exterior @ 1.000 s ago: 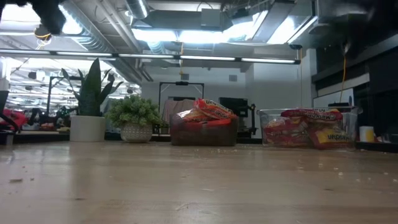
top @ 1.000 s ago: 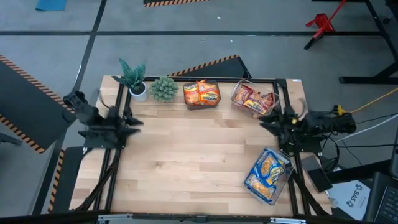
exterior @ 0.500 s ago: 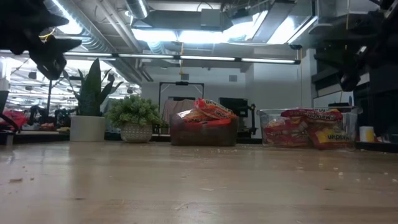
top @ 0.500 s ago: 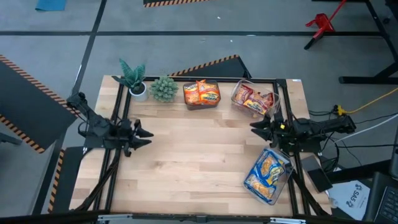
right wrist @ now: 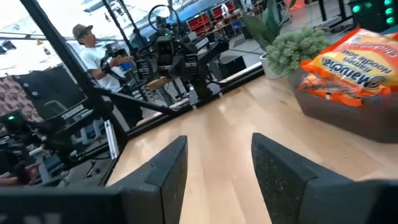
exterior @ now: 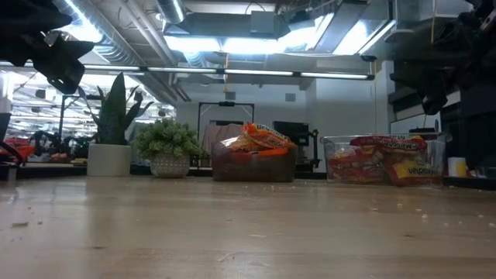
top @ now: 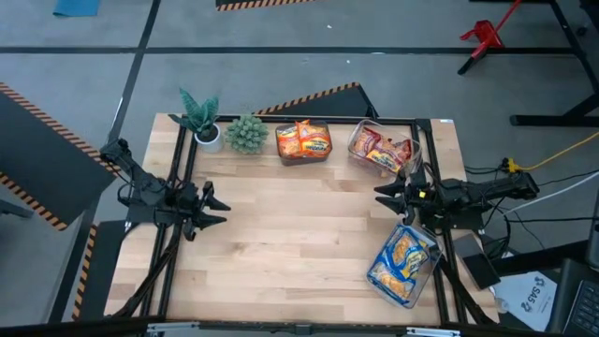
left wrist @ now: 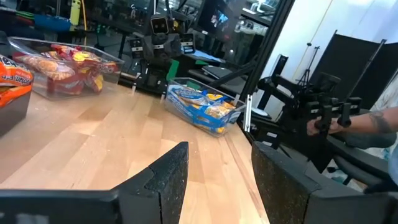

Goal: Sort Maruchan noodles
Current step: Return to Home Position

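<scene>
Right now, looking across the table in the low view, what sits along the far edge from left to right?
Tall spiky potted plant → bushy potted plant → orange noodle packs heaped in a bin → red-brown noodle packs in a clear bin.

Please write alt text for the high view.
A wooden table from above: three bins hold orange noodle packets and red-brown packets at the back, blue packets front right. The left pincer and right pincer hover open and empty at the sides.
</scene>
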Controlling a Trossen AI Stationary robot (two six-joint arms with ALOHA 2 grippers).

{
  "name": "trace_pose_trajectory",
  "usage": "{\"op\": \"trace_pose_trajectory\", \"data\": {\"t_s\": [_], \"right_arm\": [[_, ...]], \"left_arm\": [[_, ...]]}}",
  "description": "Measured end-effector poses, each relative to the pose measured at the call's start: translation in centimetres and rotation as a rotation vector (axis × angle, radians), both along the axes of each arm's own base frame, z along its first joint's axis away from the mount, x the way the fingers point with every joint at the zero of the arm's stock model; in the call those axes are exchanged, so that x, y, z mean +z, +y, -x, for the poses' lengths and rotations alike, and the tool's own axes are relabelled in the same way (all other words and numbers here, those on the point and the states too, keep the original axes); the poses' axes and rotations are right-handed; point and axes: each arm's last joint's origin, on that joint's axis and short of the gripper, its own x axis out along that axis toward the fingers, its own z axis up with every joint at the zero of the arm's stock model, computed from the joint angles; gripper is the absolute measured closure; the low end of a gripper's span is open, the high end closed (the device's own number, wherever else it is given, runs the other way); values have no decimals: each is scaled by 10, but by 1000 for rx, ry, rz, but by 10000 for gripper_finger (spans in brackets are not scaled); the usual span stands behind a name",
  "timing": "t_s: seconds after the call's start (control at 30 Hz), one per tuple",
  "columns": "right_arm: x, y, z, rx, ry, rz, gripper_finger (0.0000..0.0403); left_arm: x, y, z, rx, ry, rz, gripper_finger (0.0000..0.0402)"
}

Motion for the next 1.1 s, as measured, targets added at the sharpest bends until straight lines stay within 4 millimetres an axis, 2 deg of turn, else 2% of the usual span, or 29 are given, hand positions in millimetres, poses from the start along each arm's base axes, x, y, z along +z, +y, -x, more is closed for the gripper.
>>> {"op": "trace_pose_trajectory", "data": {"t_s": [1.1], "right_arm": [[0, 0, 0, 16, 5, -5, 237]], "left_arm": [[0, 0, 0, -1, 1, -2, 231]]}}
